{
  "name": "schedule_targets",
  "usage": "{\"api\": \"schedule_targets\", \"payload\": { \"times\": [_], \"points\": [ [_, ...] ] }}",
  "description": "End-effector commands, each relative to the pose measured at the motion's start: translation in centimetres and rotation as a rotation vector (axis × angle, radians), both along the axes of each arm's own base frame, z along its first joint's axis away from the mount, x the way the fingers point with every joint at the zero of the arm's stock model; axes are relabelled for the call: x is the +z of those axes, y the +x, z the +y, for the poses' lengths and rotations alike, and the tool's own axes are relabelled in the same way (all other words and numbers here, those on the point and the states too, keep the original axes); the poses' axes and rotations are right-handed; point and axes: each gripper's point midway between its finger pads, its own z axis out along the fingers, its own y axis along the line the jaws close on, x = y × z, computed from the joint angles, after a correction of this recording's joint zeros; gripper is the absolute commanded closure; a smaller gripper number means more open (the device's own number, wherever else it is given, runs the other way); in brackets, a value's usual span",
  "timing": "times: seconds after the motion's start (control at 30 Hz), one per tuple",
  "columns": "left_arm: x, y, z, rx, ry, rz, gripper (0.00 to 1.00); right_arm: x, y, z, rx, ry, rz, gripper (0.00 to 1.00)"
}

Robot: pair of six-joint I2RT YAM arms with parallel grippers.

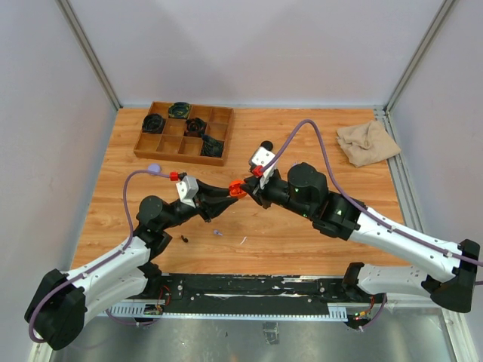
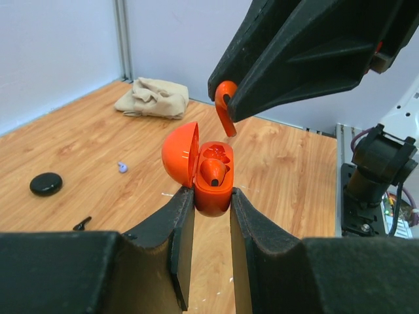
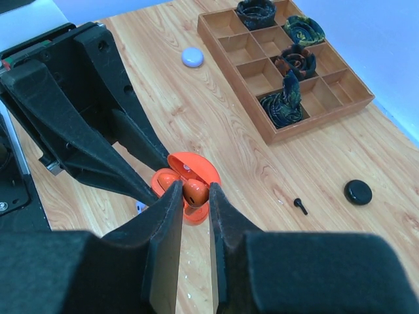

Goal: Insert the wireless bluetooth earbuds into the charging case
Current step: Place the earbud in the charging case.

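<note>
R fingers (image 3: 167, 242) on orange earbud (image 2: 226, 112) above open case (image 2: 215, 195) in L gripper (image 2: 211, 208)

You are looking down on a wooden table (image 1: 249, 128) with a warm plank grain. Plain pale walls are closing it in: a back wall (image 1: 249, 53), a left wall (image 1: 45, 151) and a right wall (image 1: 445, 166), with aluminium posts (image 1: 89, 53) rising at the far corners. A crumpled beige cloth (image 1: 367, 142) is lying in the far right corner, and a compartmented wooden tray (image 1: 170, 159) is sitting far left. Even light is falling, casting only soft shadows.
</note>
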Motion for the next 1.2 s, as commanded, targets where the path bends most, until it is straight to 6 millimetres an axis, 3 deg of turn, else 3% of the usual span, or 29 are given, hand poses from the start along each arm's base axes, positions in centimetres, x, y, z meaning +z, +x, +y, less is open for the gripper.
{"api": "schedule_targets", "payload": {
  "times": [0.0, 0.63, 1.17],
  "points": [
    [2.8, -0.4, -0.2, -0.024, -0.052, -0.058, 1.0, 1.1, -0.7, 1.1, 0.052, 0.043, -0.041, 0.89],
    [3.6, -0.7, -0.2, -0.041, -0.105, -0.042, 1.0, -0.6, -1.5, 1.6, 0.108, 0.029, -0.035, 0.89],
    [3.7, -0.8, -0.2, -0.045, -0.115, -0.036, 1.0, -0.9, -2.4, 1.4, 0.158, 0.041, -0.054, 0.74]
  ]
}}
